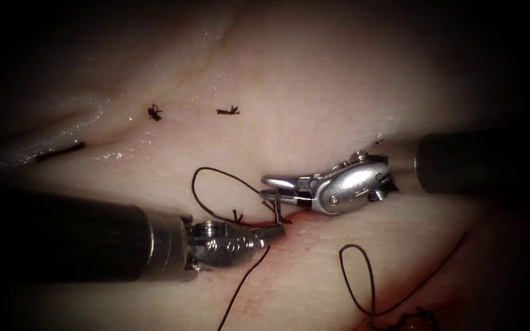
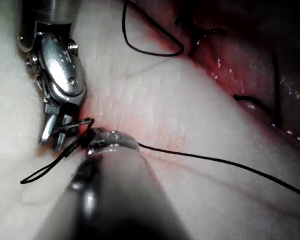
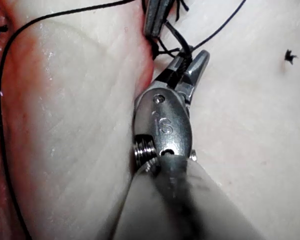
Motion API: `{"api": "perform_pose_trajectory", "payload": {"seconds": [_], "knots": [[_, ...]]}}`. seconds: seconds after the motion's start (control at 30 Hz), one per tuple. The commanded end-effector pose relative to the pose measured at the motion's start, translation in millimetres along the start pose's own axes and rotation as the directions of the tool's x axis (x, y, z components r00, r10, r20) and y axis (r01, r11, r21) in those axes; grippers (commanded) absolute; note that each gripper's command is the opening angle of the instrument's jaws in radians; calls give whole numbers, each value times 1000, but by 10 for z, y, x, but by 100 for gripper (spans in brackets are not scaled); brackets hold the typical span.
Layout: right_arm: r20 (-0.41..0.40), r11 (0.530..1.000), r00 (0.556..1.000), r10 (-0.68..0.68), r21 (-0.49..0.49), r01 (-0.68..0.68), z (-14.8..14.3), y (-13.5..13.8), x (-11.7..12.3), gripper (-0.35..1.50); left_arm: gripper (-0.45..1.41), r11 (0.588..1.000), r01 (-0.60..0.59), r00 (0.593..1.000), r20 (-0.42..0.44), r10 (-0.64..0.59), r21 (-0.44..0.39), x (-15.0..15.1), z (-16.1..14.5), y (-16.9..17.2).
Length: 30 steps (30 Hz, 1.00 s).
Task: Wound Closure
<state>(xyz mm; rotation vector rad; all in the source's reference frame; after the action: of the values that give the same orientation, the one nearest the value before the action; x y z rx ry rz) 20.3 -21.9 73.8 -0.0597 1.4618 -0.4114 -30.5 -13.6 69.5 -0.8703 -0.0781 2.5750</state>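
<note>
Knot-tying, seemingly: left tool (image 1: 271,232) clamped on thread (image 1: 216,178), right tool (image 1: 272,189) parted around it; next needs steady tension.

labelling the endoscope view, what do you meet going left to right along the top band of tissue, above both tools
Dark thread piece lying flat → cut thread end → second cut thread end, all on the tissue. Lower down, left tool and right tool meet over the cut.
</note>
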Motion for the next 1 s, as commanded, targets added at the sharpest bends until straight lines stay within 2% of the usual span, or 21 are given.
{"api": "perform_pose_trajectory", "payload": {"seconds": [0.03, 0.3, 0.53, 1.0], "knots": [[1, 1000, 1000, 0, 1, 0, 3, -2, -4, -35, -6, 1000, 1, 1000, 1, -1, -1, -1, 7, 6], [7, 1000, 1000, 3, 3, -3, -1, -6, -4, -35, -6, 1000, 5, 1000, 3, -5, 1, 2, 8, 7], [20, 1000, 1000, 7, -8, -7, 13, -13, -1, -35, -6, 1000, 4, 1000, 3, -4, 0, 2, 8, 7], [12, 999, 999, 36, 7, -36, 20, -24, -1, -35, -6, 1000, 3, 1000, 2, -3, -1, 0, 7, 6]]}}
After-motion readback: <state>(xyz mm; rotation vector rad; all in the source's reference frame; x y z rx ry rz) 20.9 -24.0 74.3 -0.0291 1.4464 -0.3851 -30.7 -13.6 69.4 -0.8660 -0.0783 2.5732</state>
